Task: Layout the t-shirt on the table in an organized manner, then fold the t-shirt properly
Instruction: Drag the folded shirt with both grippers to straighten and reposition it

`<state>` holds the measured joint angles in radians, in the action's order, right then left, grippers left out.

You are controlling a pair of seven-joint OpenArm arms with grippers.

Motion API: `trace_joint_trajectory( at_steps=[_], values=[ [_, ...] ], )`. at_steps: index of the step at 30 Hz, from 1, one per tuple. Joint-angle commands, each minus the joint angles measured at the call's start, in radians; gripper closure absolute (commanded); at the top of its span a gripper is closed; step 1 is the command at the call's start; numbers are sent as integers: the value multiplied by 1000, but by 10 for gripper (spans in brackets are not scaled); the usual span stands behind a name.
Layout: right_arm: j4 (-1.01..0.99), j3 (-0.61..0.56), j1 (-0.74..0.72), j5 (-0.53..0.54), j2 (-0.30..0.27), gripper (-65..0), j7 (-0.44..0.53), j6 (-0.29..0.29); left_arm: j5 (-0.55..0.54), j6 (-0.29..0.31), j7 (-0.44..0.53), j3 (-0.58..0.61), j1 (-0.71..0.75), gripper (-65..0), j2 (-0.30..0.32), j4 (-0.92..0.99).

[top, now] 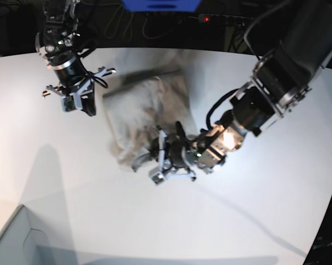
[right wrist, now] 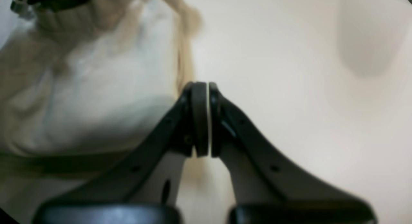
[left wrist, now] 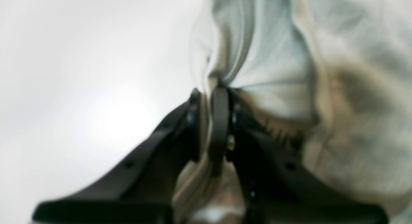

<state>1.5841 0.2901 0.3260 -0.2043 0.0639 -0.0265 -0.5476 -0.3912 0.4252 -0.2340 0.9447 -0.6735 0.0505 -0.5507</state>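
The black left gripper (left wrist: 210,98) fills the near wrist view, its jaws clenched on a pinch of the soft light grey-beige t-shirt (top: 146,113), which lies bunched and crumpled mid-way across the large smooth white table (top: 254,210). The black right gripper (right wrist: 208,88) is pressed closed on nothing, just beside the shirt's edge.

Black curved hands (left wrist: 209,98), screw holes

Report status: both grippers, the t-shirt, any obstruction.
Left gripper shut on the t-shirt. Right gripper shut, empty, beside the shirt. T-shirt bunched on the table, not laid out. Nothing in the way.
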Motion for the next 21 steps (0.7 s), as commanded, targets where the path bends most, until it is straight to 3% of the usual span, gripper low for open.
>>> trace_joint_trajectory(
  at_steps=[1,7,9,15,18,21],
  values=[
    [20,24,2,15,-2,0,32,-6,-12,1,35,23,-53,0,-31,-1],
    [58,93,32,15,0,0,32,-6,-12,1,91,133,-113,0,-177,126],
    [77,102,37,15,0,0,32,-6,-12,1,91,132,-121,0,-197,160],
    [97,102,40,15,-2,0,30,-6,-12,-4,84,127,-124,0,-186,182],
    [97,97,40,15,3,0,30,-6,-19,-2,89,125,-119,0,-139,172],
    [97,96,40,15,4,0,30,-6,-13,-2,89,125,-102,0,-134,172]
  ],
)
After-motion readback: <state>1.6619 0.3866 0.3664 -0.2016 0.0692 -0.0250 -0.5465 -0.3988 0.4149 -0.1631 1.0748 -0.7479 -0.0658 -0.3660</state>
